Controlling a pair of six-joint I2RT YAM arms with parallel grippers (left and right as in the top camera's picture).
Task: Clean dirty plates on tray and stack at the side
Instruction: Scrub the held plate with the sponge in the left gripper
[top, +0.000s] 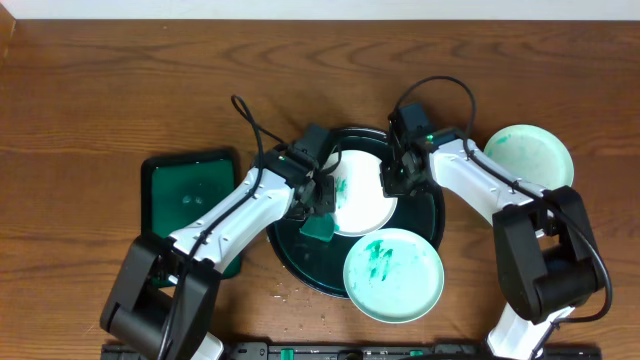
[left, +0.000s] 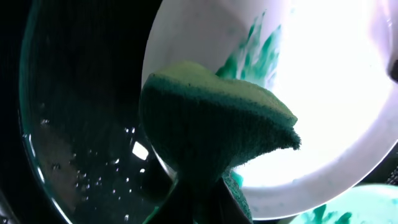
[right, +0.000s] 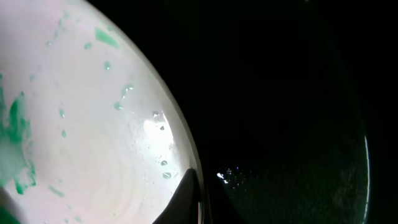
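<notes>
At the middle of the desk (top: 100, 90), found a round tray (top: 296, 262) — dark, raised rim, floor wet with droplets. Noted two plates on it: middle plate (top: 362, 205) toward the far side, smeared teal on its left part; front plate (top: 393, 275) overhanging the near right rim, scribbled teal at centre. Logged a side plate (top: 530, 155) off the round tray, on the desk to the right, faintly green, well apart from the other two.

Found left pincer (top: 320, 212) clamped on a green sponge (top: 318, 228) at the left edge of the middle plate. From the left wrist, saw sponge (left: 211, 124) bulging beyond the pincer (left: 200, 193) and overlapping the plate's (left: 323, 93) rim beside the teal streaks; contact not confirmed. Saw wet tray floor (left: 81, 124) to the left.

Found right pincer (top: 396, 178) at the right edge of the middle plate. From the right wrist, saw only one dark finger (right: 185, 198), at the plate's (right: 93, 143) rim, with tray (right: 298, 162) beyond; second finger hidden — pincer shut, cannot tell whether gripping the rim.

Left of the round tray, noted a small green tray (top: 190, 190), rectangular, near it.
</notes>
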